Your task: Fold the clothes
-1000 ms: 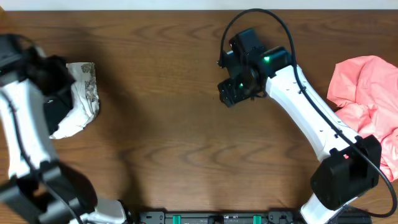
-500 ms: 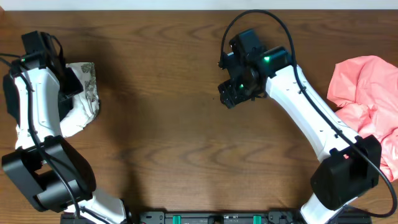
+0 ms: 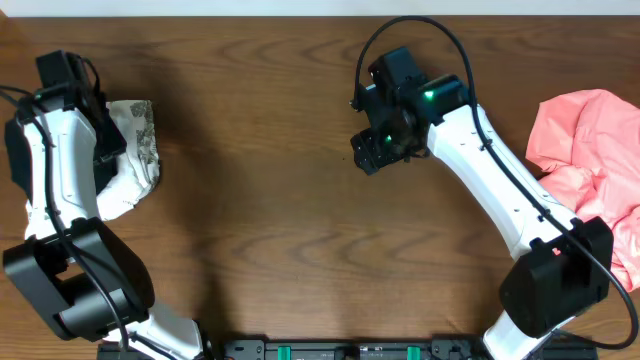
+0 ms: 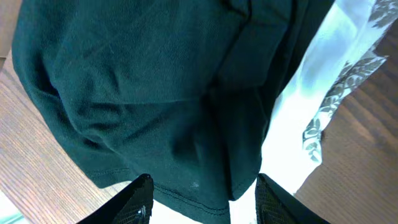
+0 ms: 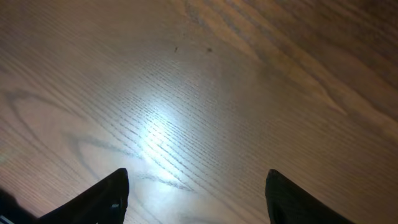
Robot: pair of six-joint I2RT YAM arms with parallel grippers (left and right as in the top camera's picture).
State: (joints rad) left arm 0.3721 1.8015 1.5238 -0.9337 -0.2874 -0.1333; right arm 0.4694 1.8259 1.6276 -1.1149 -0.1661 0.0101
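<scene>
A folded black T-shirt (image 4: pixel 155 81) lies in a small stack at the table's far left, on top of a white-grey patterned garment (image 3: pixel 138 150) that also shows in the left wrist view (image 4: pixel 311 106). My left gripper (image 4: pixel 205 202) is open just above the black shirt's hem, holding nothing; in the overhead view it (image 3: pixel 108 140) hangs over the stack. A crumpled salmon-pink garment (image 3: pixel 590 160) lies at the right edge. My right gripper (image 3: pixel 375 150) is open and empty over bare wood at mid-table, as the right wrist view (image 5: pixel 198 186) shows.
The brown wooden table (image 3: pixel 270 220) lies between the stack and the pink garment. The right arm stretches from the front right corner to the middle. The left arm stands along the left edge.
The left arm has shifted slightly toward the near side and come down a little over the stack. The right arm and the garments have not moved.
</scene>
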